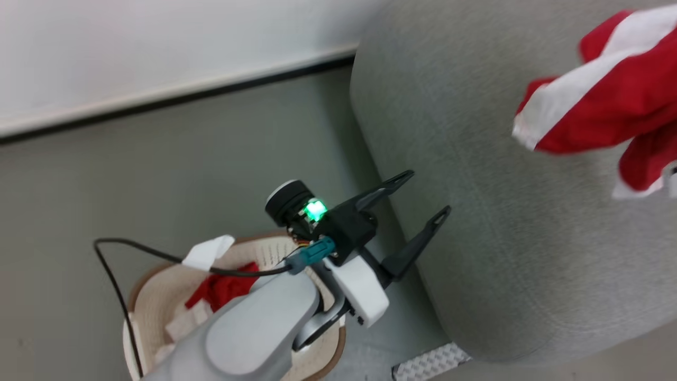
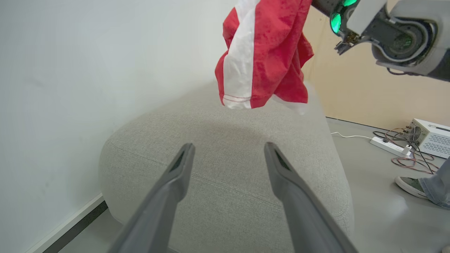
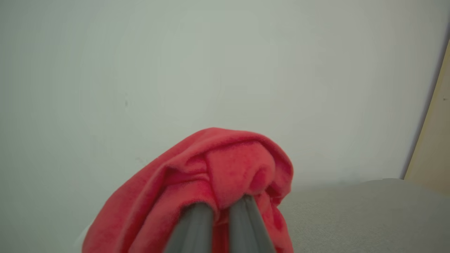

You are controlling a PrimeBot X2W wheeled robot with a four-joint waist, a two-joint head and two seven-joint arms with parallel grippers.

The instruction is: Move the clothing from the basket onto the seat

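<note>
A rounded seat (image 1: 529, 254) of light grey woven fabric stands against a white wall (image 1: 158, 42) on a smooth grey floor (image 1: 211, 159). Above it hangs a crumpled red garment (image 2: 263, 63) with white bands, pinched by the pressed-together fingers of the right gripper (image 3: 225, 203). The left gripper (image 1: 428, 191), fingers spread wide and empty, hovers between the seat's edge and a cream perforated basket (image 1: 153, 301) holding more red clothing (image 1: 227, 288). Beyond the seat (down on the floor) lie a white power strip (image 2: 386, 146) and a person's shoe (image 2: 409, 185).

Can't see most of basket (image 1: 151, 304), behind L arm (image 1: 254, 338) & past btm edge. Can't make out R gripper (image 3: 225, 206) tips, buried in clothing (image 3: 197, 175); blurred, cropped in head view.
</note>
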